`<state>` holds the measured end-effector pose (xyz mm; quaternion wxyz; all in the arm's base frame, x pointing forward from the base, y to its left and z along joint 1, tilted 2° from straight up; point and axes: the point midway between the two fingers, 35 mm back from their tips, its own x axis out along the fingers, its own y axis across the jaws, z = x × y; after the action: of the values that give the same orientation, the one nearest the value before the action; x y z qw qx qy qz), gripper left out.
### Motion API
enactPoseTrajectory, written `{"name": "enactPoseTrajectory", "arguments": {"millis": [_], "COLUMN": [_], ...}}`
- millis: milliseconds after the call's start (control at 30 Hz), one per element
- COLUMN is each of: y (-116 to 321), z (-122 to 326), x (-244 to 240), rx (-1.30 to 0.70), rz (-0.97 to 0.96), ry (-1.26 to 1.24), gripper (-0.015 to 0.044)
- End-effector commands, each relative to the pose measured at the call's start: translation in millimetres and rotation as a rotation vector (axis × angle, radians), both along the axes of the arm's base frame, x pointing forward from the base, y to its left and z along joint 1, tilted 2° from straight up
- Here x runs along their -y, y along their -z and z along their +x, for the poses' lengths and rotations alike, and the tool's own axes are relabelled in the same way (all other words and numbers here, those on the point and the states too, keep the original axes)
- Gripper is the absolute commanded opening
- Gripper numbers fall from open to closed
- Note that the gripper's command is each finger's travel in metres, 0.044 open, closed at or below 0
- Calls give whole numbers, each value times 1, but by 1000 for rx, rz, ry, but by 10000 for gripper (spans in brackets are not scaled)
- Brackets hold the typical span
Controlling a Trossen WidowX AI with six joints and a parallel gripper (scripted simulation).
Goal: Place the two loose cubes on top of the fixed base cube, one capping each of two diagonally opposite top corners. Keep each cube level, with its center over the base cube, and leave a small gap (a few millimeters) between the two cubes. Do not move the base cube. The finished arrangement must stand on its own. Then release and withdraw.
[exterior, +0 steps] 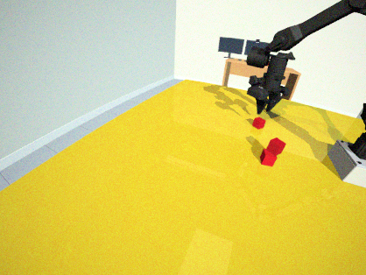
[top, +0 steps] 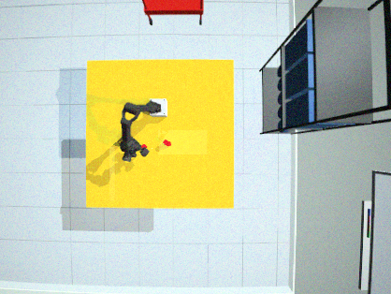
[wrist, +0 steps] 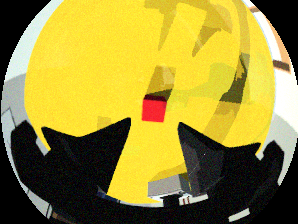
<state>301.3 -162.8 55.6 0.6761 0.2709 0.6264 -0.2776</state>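
The gripper (top: 133, 149) (exterior: 264, 111) (wrist: 155, 121) hangs above a loose cube (top: 144, 147) (exterior: 258, 123) (wrist: 154, 110), its fingers apart and empty; that cube lies on the yellow counter (top: 196, 183) (exterior: 131, 188) (wrist: 75, 75), between its middle and its left edge from above; near the middle, another cube (top: 166, 141) (exterior: 277, 145) appears perched off-center on the base cube (top: 168, 144) (exterior: 268, 158).

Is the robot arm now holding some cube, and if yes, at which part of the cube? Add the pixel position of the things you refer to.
No cube is held. The fingers (exterior: 261, 106) stand apart, with the single red cube (exterior: 259, 123) (wrist: 153, 110) beyond their tips.
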Motion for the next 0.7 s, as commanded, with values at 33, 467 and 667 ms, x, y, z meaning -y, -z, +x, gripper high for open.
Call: {"name": "enactPoseTrajectory", "arguments": {"millis": [33,467,667], "y": [14,28,38], "z": [2,3,4], "x": [0,1,1], "rx": [7,7,7], "rz": [1,1,1], "ry": [5,5,5], "gripper": [265,265,265]}}
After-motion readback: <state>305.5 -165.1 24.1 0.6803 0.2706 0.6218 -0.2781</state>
